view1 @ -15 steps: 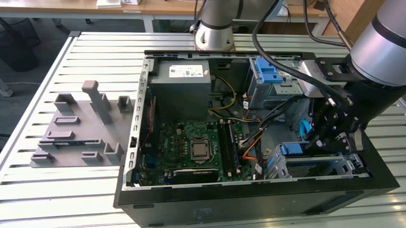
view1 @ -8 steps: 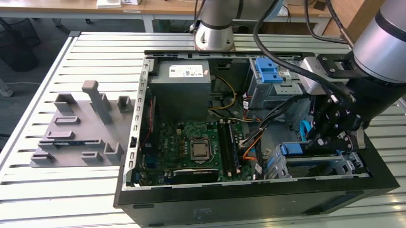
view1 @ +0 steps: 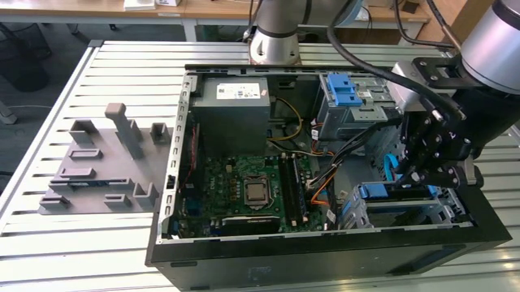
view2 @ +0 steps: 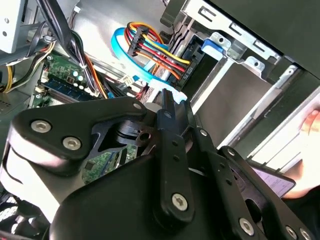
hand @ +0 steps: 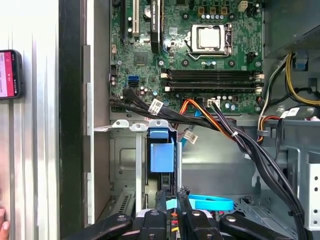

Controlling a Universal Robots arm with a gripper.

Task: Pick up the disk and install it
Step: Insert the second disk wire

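The disk (view1: 398, 191) sits edge-up in the drive bay at the case's front corner, on the exterior view's right. Its blue carrier bracket shows; its silver body is hidden in the slot. In the first wrist view the disk's (hand: 161, 152) blue end stands between the bay's metal rails. My black gripper (view1: 410, 176) hovers just above the bay. Its fingers are slightly apart with nothing gripped, in both wrist views (view2: 172, 97) (hand: 171, 197). A light blue flat cable (hand: 210, 204) runs right by the fingertips.
The open case holds a motherboard (view1: 252, 188), a grey box with a white sticker (view1: 235, 103) and a silver cage with a blue latch (view1: 341, 91). A black and orange cable bundle (hand: 225, 135) crosses beside the bay. A grey fixture (view1: 97, 164) lies on the slatted table. A hand (view2: 310, 125) holds a phone (hand: 7, 72) beside the case.
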